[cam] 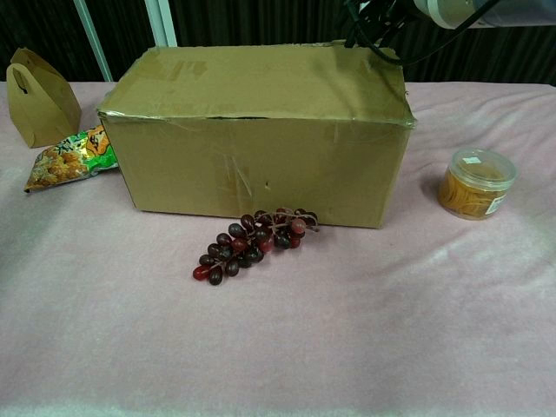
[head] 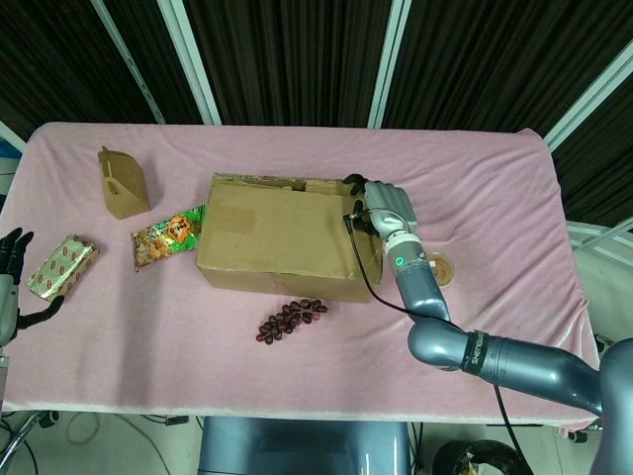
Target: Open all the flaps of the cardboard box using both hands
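Cardboard box (head: pixel 282 237) flaps all shut, right robot hand (head: pixel 386 205) curled at far corner to lift one, grip unclear; left robot hand (head: pixel 12 259) spread wide.

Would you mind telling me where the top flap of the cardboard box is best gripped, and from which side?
Probably the top flap's far right corner on the cardboard box, where the right hand sits. Come from above and the right: its far edge looks ragged and slightly lifted there, while its front edge lies flat.

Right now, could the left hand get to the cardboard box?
Probably not without a long reach. The left hand sits at the table's far left edge, and a foil packet and a snack bag lie between it and the cardboard box.
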Available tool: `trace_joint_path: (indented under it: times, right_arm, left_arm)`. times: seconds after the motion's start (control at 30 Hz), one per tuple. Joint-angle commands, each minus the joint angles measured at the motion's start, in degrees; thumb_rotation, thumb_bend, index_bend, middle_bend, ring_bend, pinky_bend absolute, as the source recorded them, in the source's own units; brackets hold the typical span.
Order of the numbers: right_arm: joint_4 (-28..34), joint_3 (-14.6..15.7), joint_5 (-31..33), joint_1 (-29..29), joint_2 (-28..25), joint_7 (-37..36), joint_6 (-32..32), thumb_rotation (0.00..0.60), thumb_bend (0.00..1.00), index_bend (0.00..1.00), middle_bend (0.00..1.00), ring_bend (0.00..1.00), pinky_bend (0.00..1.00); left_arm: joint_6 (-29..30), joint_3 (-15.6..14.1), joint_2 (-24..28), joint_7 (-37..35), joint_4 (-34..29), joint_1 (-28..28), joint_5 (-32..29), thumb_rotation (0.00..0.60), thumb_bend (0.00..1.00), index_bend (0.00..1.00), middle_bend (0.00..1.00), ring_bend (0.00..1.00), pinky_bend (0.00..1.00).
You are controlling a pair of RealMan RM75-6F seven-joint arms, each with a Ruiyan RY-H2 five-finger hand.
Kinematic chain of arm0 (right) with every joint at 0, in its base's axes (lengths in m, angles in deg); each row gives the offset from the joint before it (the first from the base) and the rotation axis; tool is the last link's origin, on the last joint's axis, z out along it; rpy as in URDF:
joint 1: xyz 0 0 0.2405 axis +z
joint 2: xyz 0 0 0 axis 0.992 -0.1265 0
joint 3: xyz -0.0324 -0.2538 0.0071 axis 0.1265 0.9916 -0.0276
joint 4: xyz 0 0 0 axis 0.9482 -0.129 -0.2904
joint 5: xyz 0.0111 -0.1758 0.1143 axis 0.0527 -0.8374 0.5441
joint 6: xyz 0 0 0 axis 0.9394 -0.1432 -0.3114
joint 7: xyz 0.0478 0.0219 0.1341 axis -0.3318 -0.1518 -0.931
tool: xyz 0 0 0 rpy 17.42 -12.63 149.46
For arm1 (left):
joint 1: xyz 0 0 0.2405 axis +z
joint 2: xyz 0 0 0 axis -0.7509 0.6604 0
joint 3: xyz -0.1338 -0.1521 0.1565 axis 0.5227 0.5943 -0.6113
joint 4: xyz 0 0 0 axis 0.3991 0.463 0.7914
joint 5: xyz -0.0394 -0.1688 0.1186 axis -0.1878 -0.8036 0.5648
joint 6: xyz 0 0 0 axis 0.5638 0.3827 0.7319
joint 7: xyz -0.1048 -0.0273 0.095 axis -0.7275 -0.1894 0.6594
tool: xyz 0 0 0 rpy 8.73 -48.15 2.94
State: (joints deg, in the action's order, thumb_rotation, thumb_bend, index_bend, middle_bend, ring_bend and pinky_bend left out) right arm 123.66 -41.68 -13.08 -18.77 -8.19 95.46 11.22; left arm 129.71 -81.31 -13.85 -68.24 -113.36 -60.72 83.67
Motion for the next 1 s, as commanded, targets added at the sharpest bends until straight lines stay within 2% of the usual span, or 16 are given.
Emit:
trace_joint_path:
  times: [0.03, 0.27, 0.43, 0.6, 1.0]
  right_arm:
    - [-0.08, 0.09, 0.22, 0.09, 0.05, -0.19, -0.1, 0.6, 0.82, 0.24, 0.35, 0.33, 0.32]
    - [0.92, 0.19, 0.07, 0.1, -0.3, -0.48, -0.8, 0.6, 0.82, 0.24, 0.41, 0.46, 0.5]
    - [2.26, 0.06, 0.91, 0.02, -0.65, -0.9, -1.1, 0.6, 0.83, 0.24, 0.43, 0.5, 0.54]
    - [3.57, -2.55, 3.92, -0.37, -0.67, -4.32, -1.07, 0.6, 0.83, 0.23, 0.43, 0.5, 0.55]
    - [8.41, -10.9, 12.46, -1.7, -2.9, -13.64, -0.35, 0.6, 0.82, 0.21, 0.43, 0.51, 0.56]
  left_arm:
    - [-0.15, 0.12, 0.03, -0.12, -0.01, 0.06, -0.02, 0.6, 0.19, 0.0, 0.0, 0.0, 0.0]
    - [-0.45, 0.43, 0.07, -0.4, -0.09, 0.17, -0.06, 0.6, 0.19, 0.0, 0.0, 0.0, 0.0]
    - [-0.64, 0.59, 0.1, -0.57, -0.28, 0.27, -0.06, 0.6, 0.19, 0.0, 0.0, 0.0, 0.0]
    - [-0.64, 0.83, 0.2, -0.85, -0.54, 0.46, -0.12, 0.6, 0.19, 0.0, 0.0, 0.0, 0.0]
    - [-0.68, 0.91, 0.13, -0.44, -0.62, 0.51, 0.41, 0.6, 0.19, 0.0, 0.0, 0.0, 0.0]
